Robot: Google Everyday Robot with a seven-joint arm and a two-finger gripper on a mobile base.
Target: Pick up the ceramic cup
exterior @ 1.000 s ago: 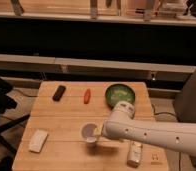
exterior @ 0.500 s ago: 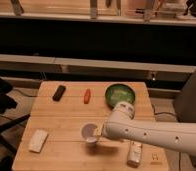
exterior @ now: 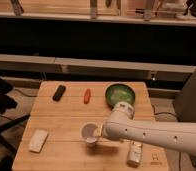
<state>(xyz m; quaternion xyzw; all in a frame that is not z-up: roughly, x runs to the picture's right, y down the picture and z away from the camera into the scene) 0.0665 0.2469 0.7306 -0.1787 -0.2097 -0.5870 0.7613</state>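
Observation:
The ceramic cup [exterior: 89, 133] is small, white and round. It sits tilted toward the camera on the wooden table [exterior: 66, 115], near the front middle. My white arm [exterior: 156, 135] reaches in from the right. The gripper [exterior: 99, 134] is at the cup's right side, touching or holding its rim, and is mostly hidden behind the arm's wrist.
A green bowl [exterior: 120, 94] stands at the back right. An orange-red object [exterior: 86, 96] and a black object [exterior: 59, 92] lie at the back. A white block [exterior: 38, 140] lies front left. A white bottle [exterior: 135, 152] lies front right, under the arm.

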